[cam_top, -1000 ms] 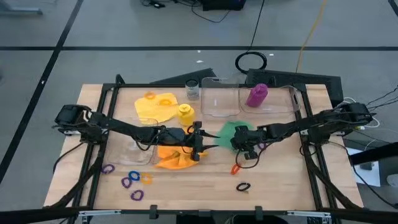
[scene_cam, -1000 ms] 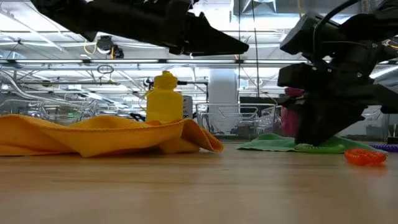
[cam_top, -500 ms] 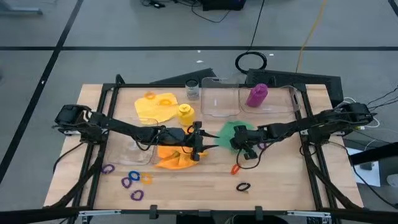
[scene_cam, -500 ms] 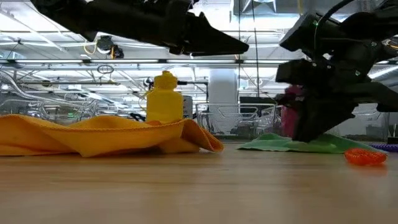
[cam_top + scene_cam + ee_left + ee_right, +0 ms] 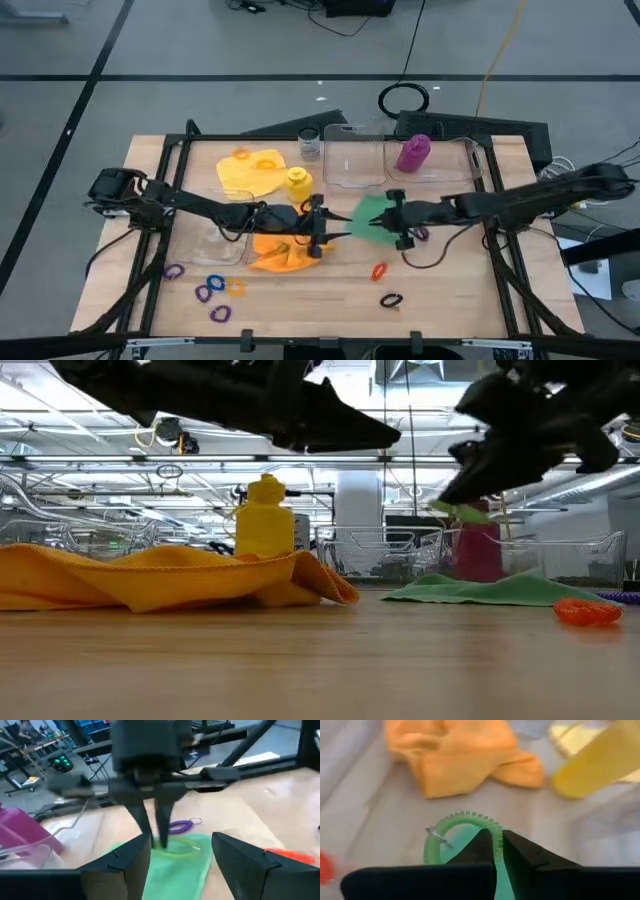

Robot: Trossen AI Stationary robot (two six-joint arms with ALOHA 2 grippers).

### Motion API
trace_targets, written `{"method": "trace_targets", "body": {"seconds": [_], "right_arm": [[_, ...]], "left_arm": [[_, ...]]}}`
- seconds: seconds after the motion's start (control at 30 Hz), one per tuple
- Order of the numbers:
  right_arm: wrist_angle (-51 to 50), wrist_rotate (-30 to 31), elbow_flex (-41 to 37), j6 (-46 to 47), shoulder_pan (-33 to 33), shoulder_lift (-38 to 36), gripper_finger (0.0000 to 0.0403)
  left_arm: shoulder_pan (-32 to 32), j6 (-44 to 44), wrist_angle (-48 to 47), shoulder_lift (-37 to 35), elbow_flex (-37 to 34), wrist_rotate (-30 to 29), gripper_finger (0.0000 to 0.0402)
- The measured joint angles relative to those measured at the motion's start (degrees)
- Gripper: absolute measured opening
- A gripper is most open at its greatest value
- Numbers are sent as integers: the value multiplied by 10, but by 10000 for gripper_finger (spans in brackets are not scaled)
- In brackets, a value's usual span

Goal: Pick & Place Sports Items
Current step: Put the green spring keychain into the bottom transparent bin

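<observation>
My right gripper (image 5: 399,224) hangs above the green cloth (image 5: 370,214), shut on a green coiled elastic ring (image 5: 461,827). That cloth lies flat on the table (image 5: 480,591). My left gripper (image 5: 318,229) hovers open above the crumpled orange cloth (image 5: 279,253), nothing between its fingers, pointing at the right gripper. A yellow bottle (image 5: 298,183) stands behind the orange cloth, beside a yellow cloth (image 5: 251,172). The purple bottle (image 5: 413,153) stands in a clear box. My right gripper pinches one side of the ring's coil (image 5: 494,833) between its two fingertips. The fingers slant down from the table's right side. The rest of the loop sticks out ahead of the fingertips, lifted clear of the green cloth (image 5: 461,512).
Clear plastic boxes (image 5: 355,160) and a small glass jar (image 5: 309,143) stand at the far edge. An orange ring (image 5: 378,270), a dark ring (image 5: 390,299) and a purple ring (image 5: 421,234) lie near the green cloth. Several more rings (image 5: 208,289) lie at the near left.
My right gripper has risen from the green cloth and tipped closer to level, drawing back toward the table's right. The green ring has come up with it, clear of the cloth, which stays flat.
</observation>
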Motion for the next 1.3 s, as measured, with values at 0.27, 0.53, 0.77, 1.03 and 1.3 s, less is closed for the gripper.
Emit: {"method": "trace_targets", "body": {"seconds": [0.27, 0.53, 0.77, 1.03, 1.3], "right_arm": [[10, 125, 0, -24, 46, -15, 0], [60, 229, 0, -68, 77, -13, 0], [108, 265, 0, -108, 87, -13, 0], [145, 265, 0, -135, 85, -13, 0], [203, 266, 0, -173, 82, 10, 0]], "left_arm": [[36, -157, 27, 0, 0, 1, 177], [70, -252, 28, 0, 0, 49, 177], [73, -273, 27, 0, 0, 42, 177], [73, -276, 30, 0, 0, 40, 177], [72, -278, 49, 1, 0, 40, 177]]}}
